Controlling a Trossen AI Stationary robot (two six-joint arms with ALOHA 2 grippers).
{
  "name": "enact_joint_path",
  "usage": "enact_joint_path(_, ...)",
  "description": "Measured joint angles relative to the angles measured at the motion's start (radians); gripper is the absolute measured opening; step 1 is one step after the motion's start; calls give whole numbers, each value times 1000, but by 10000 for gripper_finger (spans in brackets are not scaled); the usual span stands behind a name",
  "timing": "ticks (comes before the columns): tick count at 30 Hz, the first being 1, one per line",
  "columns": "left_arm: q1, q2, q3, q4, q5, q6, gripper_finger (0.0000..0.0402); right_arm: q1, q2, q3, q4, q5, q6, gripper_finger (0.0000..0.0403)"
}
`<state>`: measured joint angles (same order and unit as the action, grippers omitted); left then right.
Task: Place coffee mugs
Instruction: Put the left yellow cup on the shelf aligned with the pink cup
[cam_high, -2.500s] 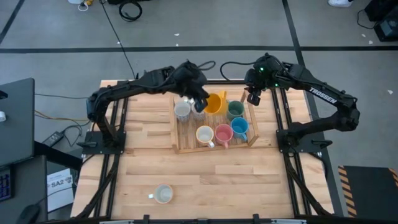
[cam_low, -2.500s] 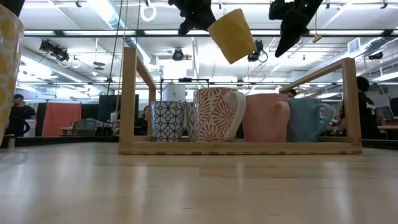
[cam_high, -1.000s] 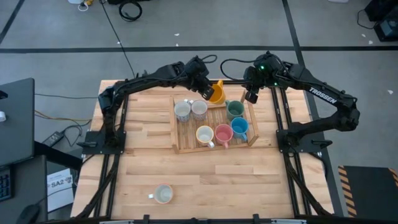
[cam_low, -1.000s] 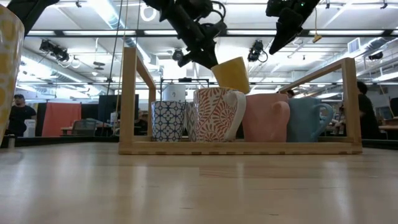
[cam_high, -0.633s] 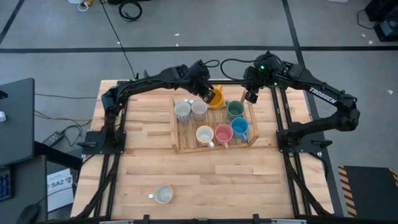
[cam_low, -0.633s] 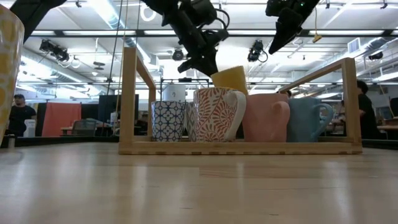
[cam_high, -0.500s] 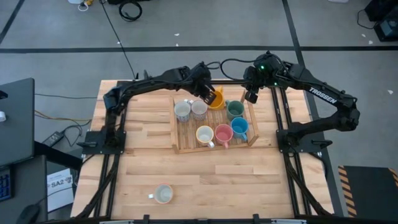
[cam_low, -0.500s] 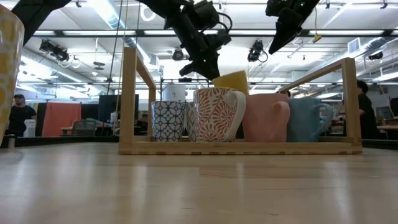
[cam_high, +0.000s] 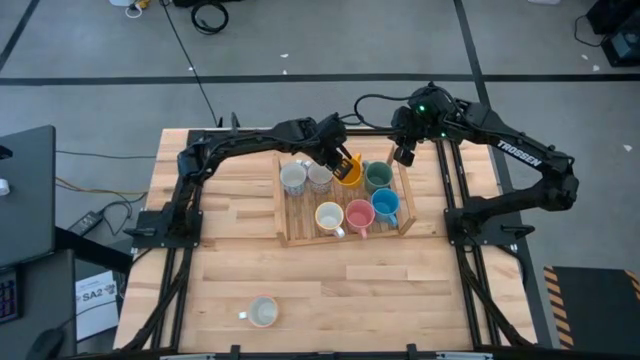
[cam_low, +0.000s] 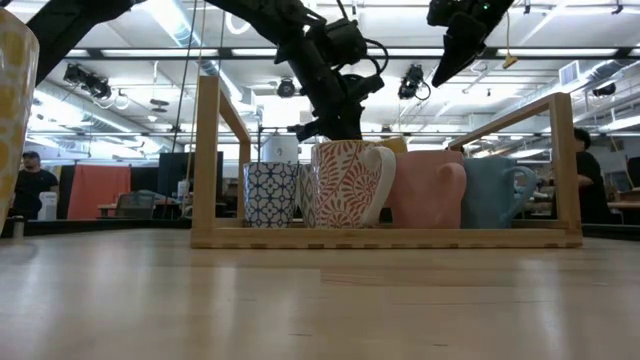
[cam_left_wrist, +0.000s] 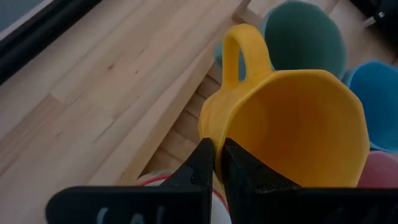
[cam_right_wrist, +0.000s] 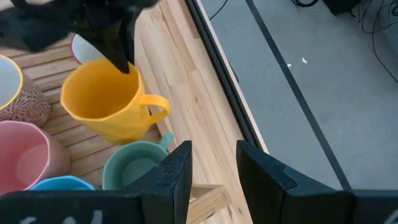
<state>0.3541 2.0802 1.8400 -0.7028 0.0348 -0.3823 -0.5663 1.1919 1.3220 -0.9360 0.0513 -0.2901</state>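
Note:
The orange mug (cam_high: 350, 172) is down in the slatted wooden tray (cam_high: 345, 239), in its far row between a whitish-grey mug (cam_high: 319, 176) and the dark green mug (cam_high: 378, 177). My left gripper (cam_high: 338, 160) is shut on it. Another whitish-grey mug (cam_high: 293, 178) stands at the far row's left end. The cream (cam_high: 329, 216), pink (cam_high: 360, 215) and blue (cam_high: 385, 206) mugs fill the near row. In the low view the patterned mug (cam_low: 345, 185) hides nearly all of the orange one. My right gripper (cam_high: 404, 156) hovers open above the tray's far right corner. My left gripper (cam_left_wrist: 217, 165) pinches the orange mug's wall at the rim (cam_left_wrist: 216, 146), roughly a quarter turn from the handle (cam_left_wrist: 239, 50), one finger inside the cup and one outside. The fingers come from above, slanting in from the table's left. The mug is nearly upright; whether its base rests on the slats I cannot tell.
A third whitish-grey mug (cam_high: 262, 312) stands alone near the table's near edge, left of centre. The tray's raised wooden rails (cam_low: 208, 160) surround the mugs. Bare tabletop lies left of, right of and in front of the tray.
My left gripper has come down and toward the near edge, carrying the orange mug from above the tray's far rail into the far row. The mug has gone from tilted to nearly upright and has sunk behind the patterned mug in the low view.

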Motion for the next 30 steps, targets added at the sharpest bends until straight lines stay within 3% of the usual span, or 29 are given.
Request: enact_joint_path(30, -2, 53, 0, 22, -12, 2, 24, 0, 0, 0, 0, 0, 0, 132)
